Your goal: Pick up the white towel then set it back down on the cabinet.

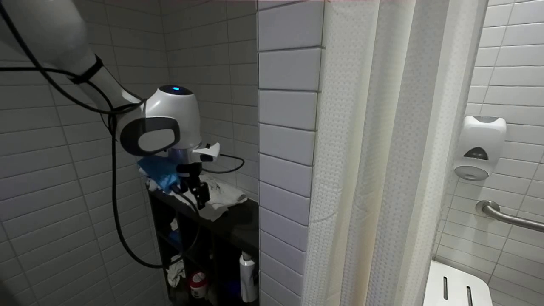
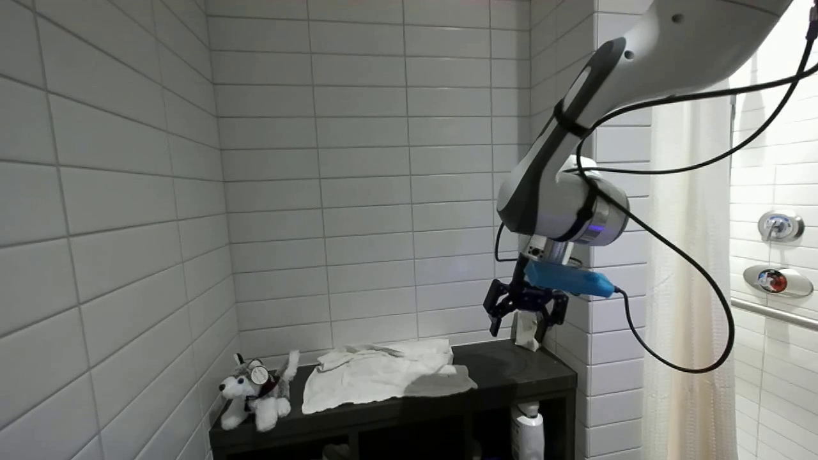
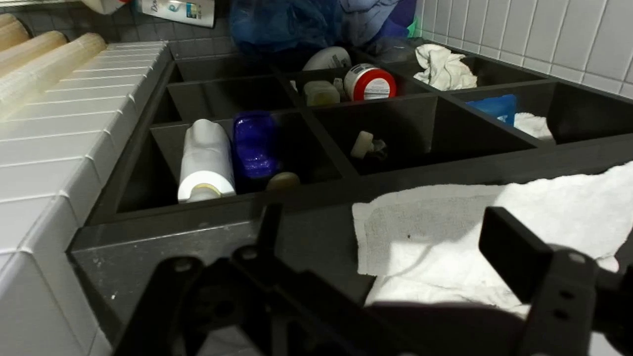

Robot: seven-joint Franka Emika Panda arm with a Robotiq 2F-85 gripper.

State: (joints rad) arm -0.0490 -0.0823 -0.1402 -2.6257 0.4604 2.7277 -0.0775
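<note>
Towel (image 2: 383,377) lies spread in low wrinkles on the tabletop (image 2: 511,374), not yet picked up, while the gripper (image 2: 519,331) hangs higher up, clear of the cloth, its fingers (image 3: 517,252) wide apart with nothing between them in the wrist view. That broad spread likely suits the job: limp fabric this flat offers little to catch, so the gap leaves room to gather a fold rather than scrape at the surface. The corner nearest the gripper appears the handiest target, lying loose toward the tabletop's end. At the opposite end sits a toy dog (image 2: 265,409), just beside the towel, probably ornamental, though a sideways tug on the cloth might topple it. Below, a bottle (image 2: 528,434) stands upright in a compartment (image 3: 309,158), seemingly stored low where a lift above should not disturb it.
</note>
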